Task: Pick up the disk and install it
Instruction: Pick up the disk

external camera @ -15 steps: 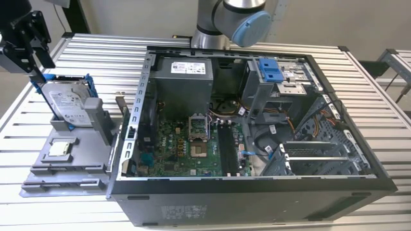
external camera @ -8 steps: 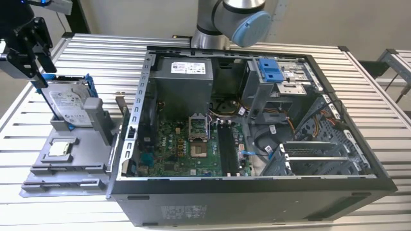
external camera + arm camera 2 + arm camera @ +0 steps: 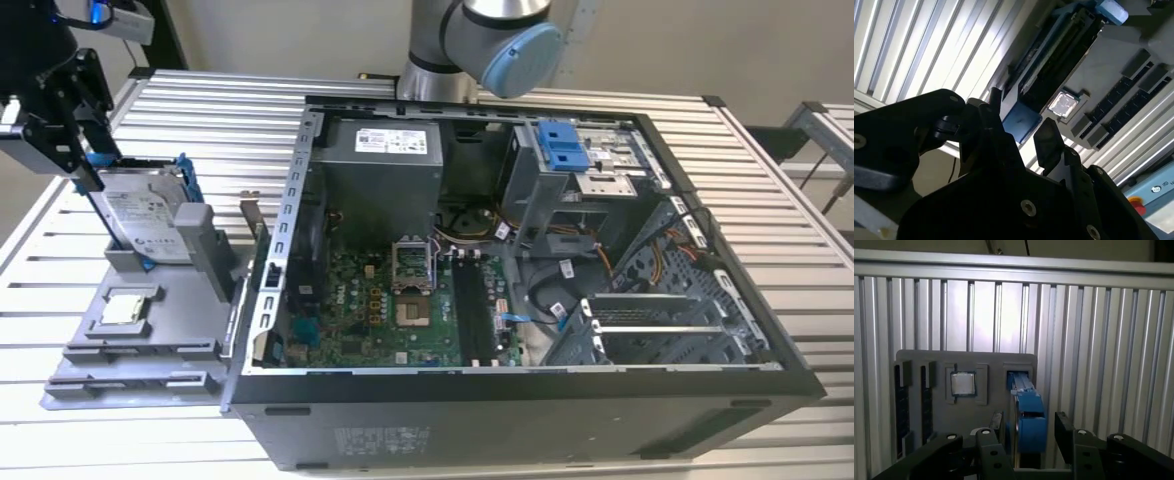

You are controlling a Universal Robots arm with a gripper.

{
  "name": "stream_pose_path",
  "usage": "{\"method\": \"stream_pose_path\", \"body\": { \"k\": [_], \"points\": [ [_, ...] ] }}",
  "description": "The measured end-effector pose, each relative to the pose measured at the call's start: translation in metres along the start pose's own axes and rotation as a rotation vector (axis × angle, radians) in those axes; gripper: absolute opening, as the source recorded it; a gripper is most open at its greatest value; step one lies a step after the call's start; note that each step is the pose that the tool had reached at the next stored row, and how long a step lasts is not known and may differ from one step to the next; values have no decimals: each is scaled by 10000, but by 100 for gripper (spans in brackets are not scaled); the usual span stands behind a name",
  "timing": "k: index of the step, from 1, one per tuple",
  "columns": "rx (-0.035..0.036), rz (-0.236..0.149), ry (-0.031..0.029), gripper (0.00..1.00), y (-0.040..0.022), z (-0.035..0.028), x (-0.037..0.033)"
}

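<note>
The disk (image 3: 138, 213), silver-grey with a white label and a thin blue frame, stands on edge in a slot of the grey holder (image 3: 134, 345) at the exterior view's left. My black gripper (image 3: 96, 175) hangs at the disk's upper end. In both wrist views its two fingers (image 3: 1064, 430) stand on either side of the blue frame end (image 3: 1027, 422) with a gap on each side, so the gripper (image 3: 1029, 427) is open. The second wrist view shows the same blue end (image 3: 1021, 122) between the fingertips.
An open computer case (image 3: 534, 250) lies to the exterior view's right of the holder, with a blue-latched drive bay (image 3: 567, 145) at its far side. A small square silver chip (image 3: 124, 308) sits on the holder. All rests on a slatted aluminium table (image 3: 200, 110).
</note>
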State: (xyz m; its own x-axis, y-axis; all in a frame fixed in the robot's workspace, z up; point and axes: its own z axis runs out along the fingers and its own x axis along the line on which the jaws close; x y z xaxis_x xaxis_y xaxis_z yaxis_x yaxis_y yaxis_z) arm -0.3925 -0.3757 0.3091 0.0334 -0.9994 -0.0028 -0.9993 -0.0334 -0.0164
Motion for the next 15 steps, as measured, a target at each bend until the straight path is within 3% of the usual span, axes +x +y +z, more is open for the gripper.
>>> {"method": "stream_pose_path", "body": {
  "k": [4, 15],
  "points": [
    [145, -32, 10, 100, 0, 24, 0],
    [143, -32, 11, 100, 1, 37, 1]
  ]
}}
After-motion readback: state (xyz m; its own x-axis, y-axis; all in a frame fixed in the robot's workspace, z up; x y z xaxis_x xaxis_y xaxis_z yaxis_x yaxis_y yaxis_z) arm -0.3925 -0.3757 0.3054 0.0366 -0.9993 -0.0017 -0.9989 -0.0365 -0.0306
